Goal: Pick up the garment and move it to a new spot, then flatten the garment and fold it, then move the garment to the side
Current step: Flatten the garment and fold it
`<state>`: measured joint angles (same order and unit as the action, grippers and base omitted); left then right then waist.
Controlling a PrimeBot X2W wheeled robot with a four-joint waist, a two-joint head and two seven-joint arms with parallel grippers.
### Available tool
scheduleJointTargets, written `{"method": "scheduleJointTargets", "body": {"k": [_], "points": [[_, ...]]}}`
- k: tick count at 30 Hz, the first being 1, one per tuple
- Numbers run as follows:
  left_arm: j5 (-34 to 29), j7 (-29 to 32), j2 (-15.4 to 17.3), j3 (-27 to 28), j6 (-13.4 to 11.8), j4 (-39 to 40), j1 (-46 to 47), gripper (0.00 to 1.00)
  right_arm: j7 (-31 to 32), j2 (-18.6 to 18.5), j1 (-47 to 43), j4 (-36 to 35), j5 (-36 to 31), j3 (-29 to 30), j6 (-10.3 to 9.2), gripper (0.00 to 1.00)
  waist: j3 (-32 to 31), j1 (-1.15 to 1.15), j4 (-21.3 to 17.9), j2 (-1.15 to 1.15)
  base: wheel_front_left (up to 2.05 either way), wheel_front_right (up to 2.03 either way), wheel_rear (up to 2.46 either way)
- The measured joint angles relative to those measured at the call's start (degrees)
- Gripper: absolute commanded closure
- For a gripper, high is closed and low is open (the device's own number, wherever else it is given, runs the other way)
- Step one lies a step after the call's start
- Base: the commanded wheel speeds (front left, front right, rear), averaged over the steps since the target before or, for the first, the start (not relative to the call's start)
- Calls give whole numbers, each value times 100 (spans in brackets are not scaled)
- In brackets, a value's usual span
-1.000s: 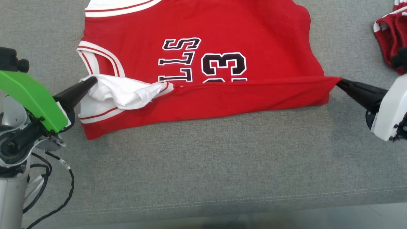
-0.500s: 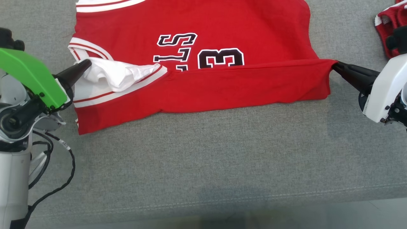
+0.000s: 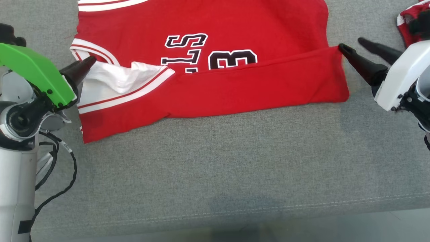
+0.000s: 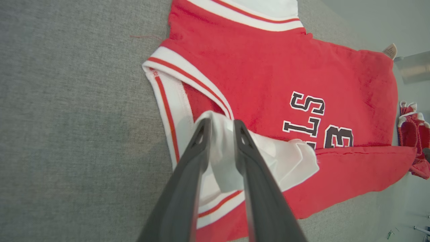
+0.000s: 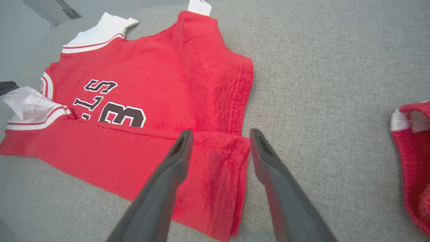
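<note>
The garment (image 3: 235,33) is a red jersey with white trim and black lettering, lying on the grey cushion (image 3: 215,161). Its near edge is folded up over the number as a red band (image 3: 255,87). My left gripper (image 3: 90,62) is at the jersey's left side, at the white lining (image 3: 117,75). In the left wrist view its fingertips (image 4: 220,122) stand slightly apart with white cloth (image 4: 282,161) lying between them. My right gripper (image 3: 351,46) is open at the band's right corner. In the right wrist view its fingers (image 5: 220,134) straddle the folded red edge (image 5: 215,181), clear of the cloth.
A second red piece with white trim (image 3: 408,20) lies at the far right, also seen as a red knit piece (image 5: 415,168) in the right wrist view. A black cable (image 3: 63,188) hangs by my left arm. The cushion's front seam (image 3: 268,208) runs near the bottom.
Both grippers have parted their fingers and the taut fold has gone slack onto the jersey. The right fingers have let go of the red corner. The view has shifted a little.
</note>
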<state>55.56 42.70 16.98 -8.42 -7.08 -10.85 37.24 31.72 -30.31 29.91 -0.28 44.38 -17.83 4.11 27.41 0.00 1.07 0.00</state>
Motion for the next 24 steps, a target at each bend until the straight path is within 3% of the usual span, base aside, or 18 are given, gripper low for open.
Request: {"method": "scheduleJointTargets", "body": {"k": [7, 12, 17, 24], "points": [[-369, -397, 35, -14, 0, -97, 32, 0, -641, 172, 32, 193, -223, 140, -31, 0, -148, 0, -18, 0, 0, 0, 0], [-556, -849, 232, 166, 11, 320, -91, 0, -932, 172, -229, 191, -321, 103, -59, 0, -311, 0, -76, 0, 0, 0, 0], [-485, -903, -97, -126, 85, 594, -906, 0, -1009, -23, -1029, 298, -379, 109, -77, 0, -496, 0, -110, 0, 0, 0, 0], [-492, -982, -91, -256, 83, 749, -1893, 0, -1105, -27, -1543, 318, -410, 29, -119, 0, -594, 0, -10, 0, 0, 0, 0]]}}
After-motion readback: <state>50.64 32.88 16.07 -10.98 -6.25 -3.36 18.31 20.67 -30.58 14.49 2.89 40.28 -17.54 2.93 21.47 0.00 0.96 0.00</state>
